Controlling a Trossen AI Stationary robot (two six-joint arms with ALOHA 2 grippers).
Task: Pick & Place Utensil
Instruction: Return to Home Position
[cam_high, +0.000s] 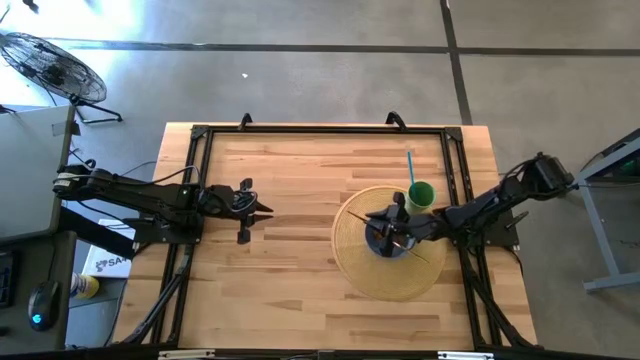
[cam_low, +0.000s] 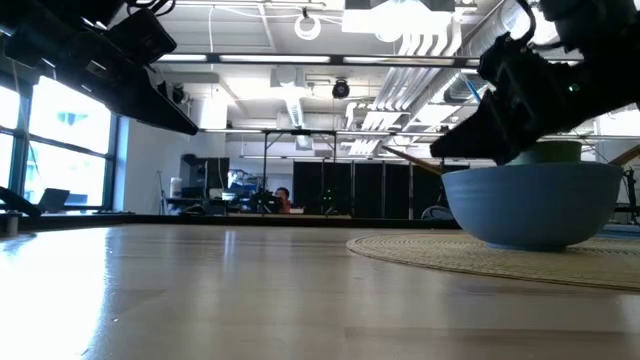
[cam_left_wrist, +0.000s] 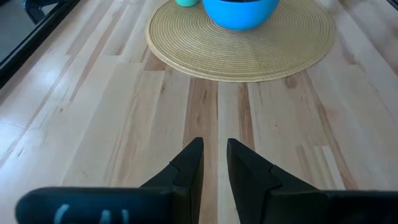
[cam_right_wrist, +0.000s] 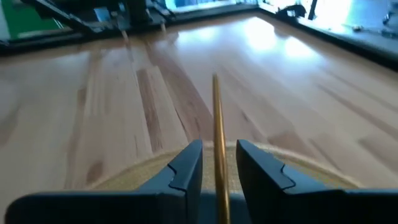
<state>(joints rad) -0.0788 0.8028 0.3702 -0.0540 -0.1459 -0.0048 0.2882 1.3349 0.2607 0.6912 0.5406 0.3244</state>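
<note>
One blue bowl (cam_low: 530, 205) sits on one woven mat (cam_left_wrist: 249, 53), with one green cup (cam_high: 421, 193) holding one blue straw (cam_high: 410, 166) at the mat's edge. Two gold utensil handles (cam_right_wrist: 216, 112) lean from the bowl. The right claw (cam_right_wrist: 219, 144) hangs there, narrowly parted around one handle, and the left claw (cam_left_wrist: 214, 143), also narrow, is over bare surface (cam_high: 290, 270).

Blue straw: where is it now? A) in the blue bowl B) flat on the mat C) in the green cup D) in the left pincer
C: the blue straw stands out of the green cup beside the blue bowl; the left pincer is over the table, holding nothing.
</note>
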